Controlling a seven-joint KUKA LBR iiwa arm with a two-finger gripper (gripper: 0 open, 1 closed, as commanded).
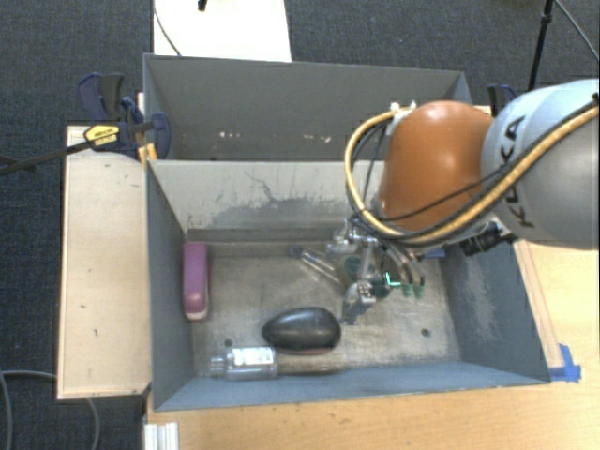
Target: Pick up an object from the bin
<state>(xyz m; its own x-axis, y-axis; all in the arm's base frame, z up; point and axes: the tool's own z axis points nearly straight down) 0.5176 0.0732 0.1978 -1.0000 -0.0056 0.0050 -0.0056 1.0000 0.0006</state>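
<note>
Camera view, Ben: where does the pincer point(358, 300) stand?

Low in the bin point(169, 289), Ana, near the middle of the floor, somewhat toward the right wall. Whether it is apart or together I cannot tell; the orange wrist cover point(436, 167) hides much of it.

Anything in it?

Nothing I can see. A dark oval point(300, 330) lies just beside it, near the middle of the front edge. It is the nearest thing, so I'd take it as the likely pick.

What else is there?

A purple bar point(195, 279) along the left wall, and a clear bottle point(246, 361) on its side toward the front left corner, close to the oval. Both are apart from the pincer.

So which step?

The approach, I judge: down in the bin, no grasp yet.

And next?

Shift toward the front and left until it is over the oval, straddle its narrow width, come down, close, lift. The rounded top may slip, so the grip should sit low on its sides and clear of the bottle.
</note>
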